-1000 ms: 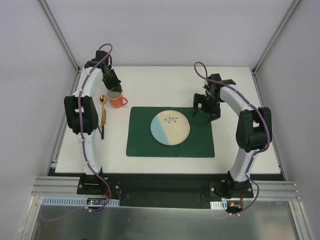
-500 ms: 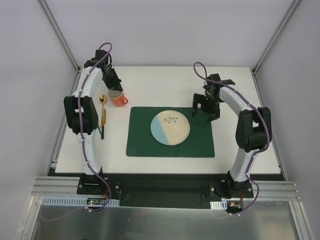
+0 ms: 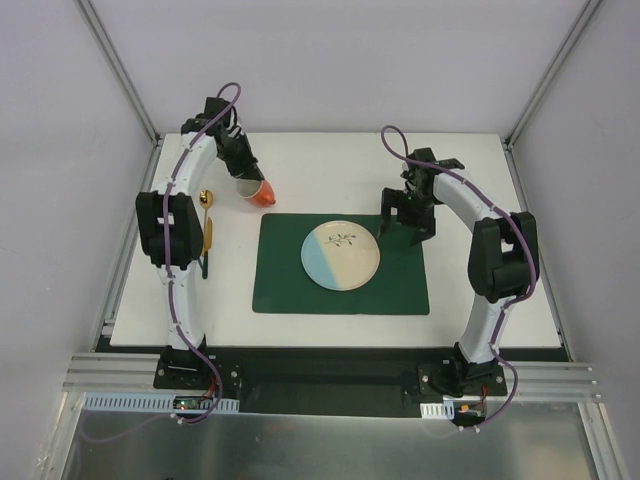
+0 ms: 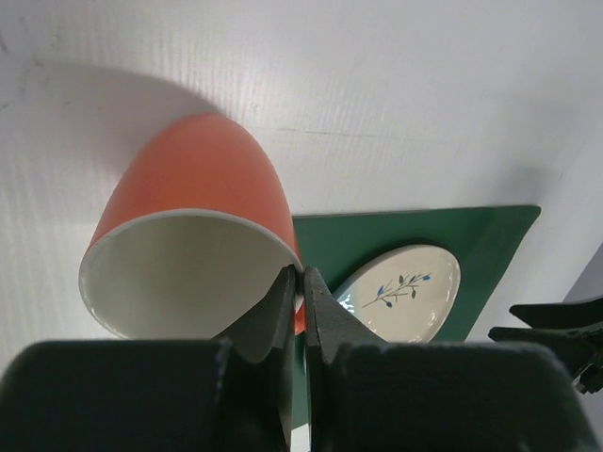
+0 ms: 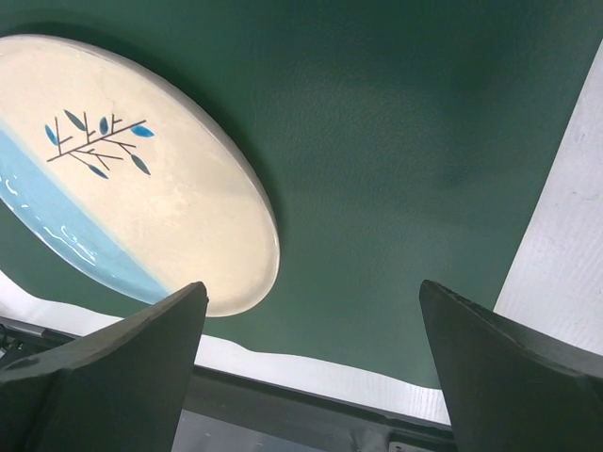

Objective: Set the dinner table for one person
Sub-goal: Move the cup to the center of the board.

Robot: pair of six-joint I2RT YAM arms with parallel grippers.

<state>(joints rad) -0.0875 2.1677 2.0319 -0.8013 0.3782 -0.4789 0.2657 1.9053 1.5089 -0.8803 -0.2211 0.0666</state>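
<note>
On my overhead feed, plain pale panels (image 3: pixel 330 60) close in the back and both sides. Aluminium posts (image 3: pixel 119 70) rise from the far corners of the dinner table (image 3: pixel 330 160). A black strip (image 3: pixel 330 362) runs along its near edge, with aluminium rails (image 3: pixel 105 375) at the ends and a brushed metal sheet (image 3: pixel 320 445) nearer still. The light is soft and even, and I see only faint shadows.

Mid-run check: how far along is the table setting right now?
Done: the plate sits on the green placemat. In hand: the left gripper pinches the orange cup by its rim, tilted, near the mat's far left corner. Left: setting the cup down and placing the gold cutlery, which lies on the table left of the mat. The right gripper is open over the mat, holding nothing.
</note>
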